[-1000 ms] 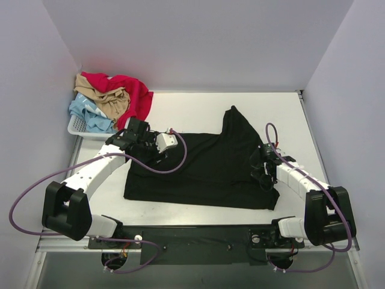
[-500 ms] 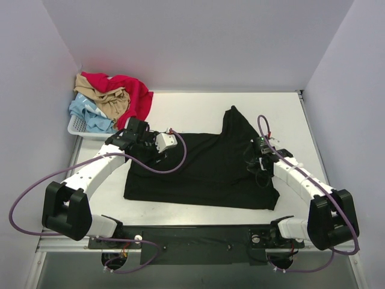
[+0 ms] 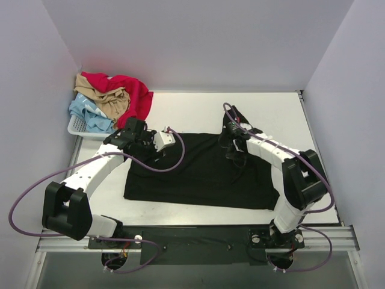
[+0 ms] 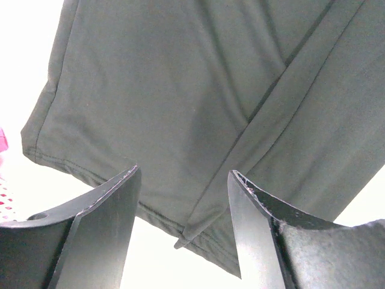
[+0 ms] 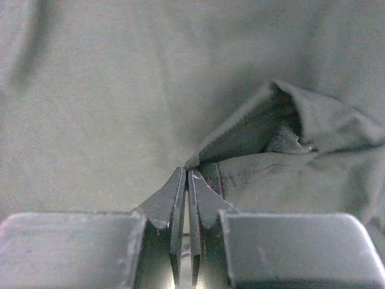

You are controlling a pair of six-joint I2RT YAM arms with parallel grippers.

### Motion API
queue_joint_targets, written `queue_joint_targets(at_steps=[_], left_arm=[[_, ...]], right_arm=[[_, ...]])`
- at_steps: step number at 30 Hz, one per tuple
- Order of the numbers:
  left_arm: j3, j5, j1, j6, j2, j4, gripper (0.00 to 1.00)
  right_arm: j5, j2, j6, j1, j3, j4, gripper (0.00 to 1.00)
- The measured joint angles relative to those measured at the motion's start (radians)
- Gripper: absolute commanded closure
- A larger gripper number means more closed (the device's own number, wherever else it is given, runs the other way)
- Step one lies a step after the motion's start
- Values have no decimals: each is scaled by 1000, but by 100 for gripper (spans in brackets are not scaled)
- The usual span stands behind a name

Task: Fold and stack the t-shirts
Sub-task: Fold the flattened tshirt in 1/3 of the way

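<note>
**Black shirt mid-fold, right side pinched**

The black t-shirt (image 3: 198,174) lies spread on the bench (image 3: 192,111), mostly flat, with its right part bunched up into a peak toward the far edge. I judge this to be the first fold of the first shirt – bringing the right side in over the middle.

My right tool (image 5: 186,171) is closed down narrow, fingers almost touching, with a fold of the black cloth caught at the tips. From above it sits over the upper middle of the shirt. My left tool (image 4: 180,173) is spread wide and holds nothing. It hangs just over the shirt's far left corner, where a hem and a long crease show between the fingers.

The red t-shirt (image 3: 135,96), the tan t-shirt (image 3: 111,99) and the pale blue t-shirt (image 3: 84,111) are heaped in the basket (image 3: 77,126) at the far left corner, not yet folded.

Next, I think, the pinched fold has to be laid down flat across the body and let go without dragging the layer beneath. The left tool could press or grip its corner so the shirt does not slide – then the left side wants the same treatment.
</note>
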Motion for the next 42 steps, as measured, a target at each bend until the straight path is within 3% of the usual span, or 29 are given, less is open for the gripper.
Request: queue_joint_targets(at_steps=[8, 9, 11, 13, 15, 19, 21, 22, 24, 28, 32, 37, 42], left_arm=[[0, 1, 10, 3, 5, 1, 31], [0, 1, 10, 3, 7, 2, 31], [0, 5, 10, 3, 10, 2, 30], [0, 11, 9, 2, 16, 6, 30], [0, 20, 9, 2, 27, 8, 27], [17, 54, 0, -12, 68, 5, 26], [48, 77, -20, -32, 95, 5, 32], [69, 85, -41, -51, 109, 6, 40], [117, 95, -106, -87, 139, 21, 46], [196, 135, -286, -161, 211, 122, 46], [313, 162, -396, -259, 369, 222, 43], [570, 187, -399, -415, 636, 232, 43], [722, 227, -405, -559, 776, 212, 48]], right_arm=[[-36, 135, -58, 64, 141, -4, 100], [-46, 145, -68, 66, 155, -4, 96], [-66, 169, -84, 70, 179, -4, 67], [-94, 188, -105, 71, 195, -2, 55], [-123, 192, -133, 71, 198, 3, 50], [-163, 168, -206, 68, 198, 2, 51], [-172, 116, -246, 58, 189, 3, 59], [-175, 73, -262, 48, 175, 5, 63], [-186, -34, -285, -3, 135, 4, 70], [-186, -202, -315, -178, 39, 13, 70], [-180, -195, -351, -216, -42, 11, 71], [-192, -140, -407, -197, -111, 8, 71], [-241, -139, -504, -199, -118, 28, 68]])
